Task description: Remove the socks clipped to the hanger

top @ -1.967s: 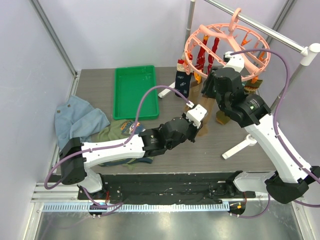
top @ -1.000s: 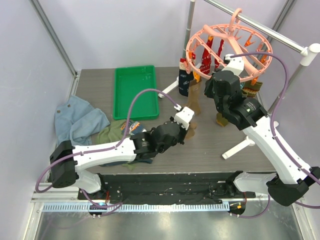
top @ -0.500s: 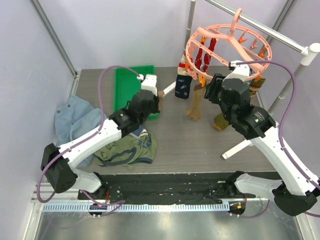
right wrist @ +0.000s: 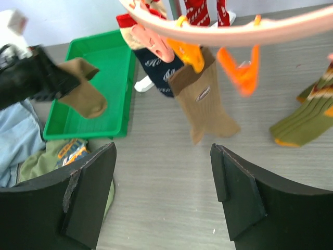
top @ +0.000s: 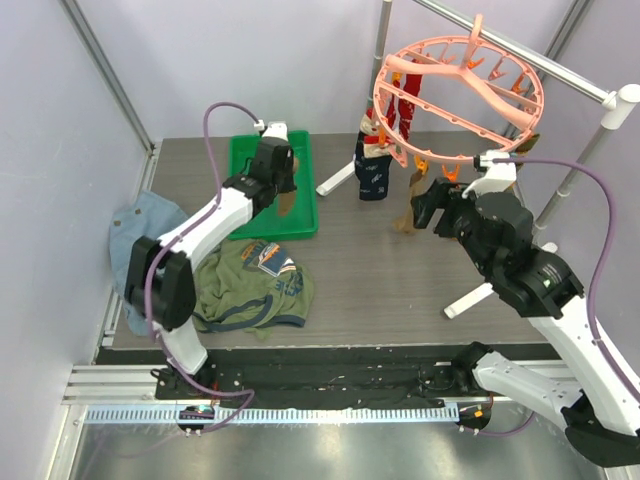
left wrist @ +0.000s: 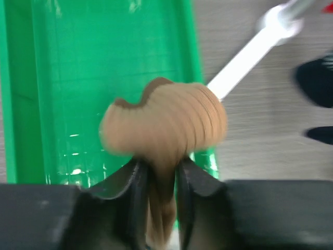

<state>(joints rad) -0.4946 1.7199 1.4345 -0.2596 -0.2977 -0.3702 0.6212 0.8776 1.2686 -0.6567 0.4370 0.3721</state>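
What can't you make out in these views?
Left wrist: brown sock motion-blurred, its lower end hidden inside the left gripper.
Right wrist: olive sock cut off by the right edge; red socks cut off at top.
Top: tan sock partly behind the right gripper.

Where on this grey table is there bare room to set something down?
The widest bare stretch of grey table lies between the crumpled olive-green T-shirt and the white rail stand's foot. The green plastic tray is bare too, under the brown sock in the left gripper. Crowded: beneath the salmon-pink ring hanger, where socks dangle by the right gripper.
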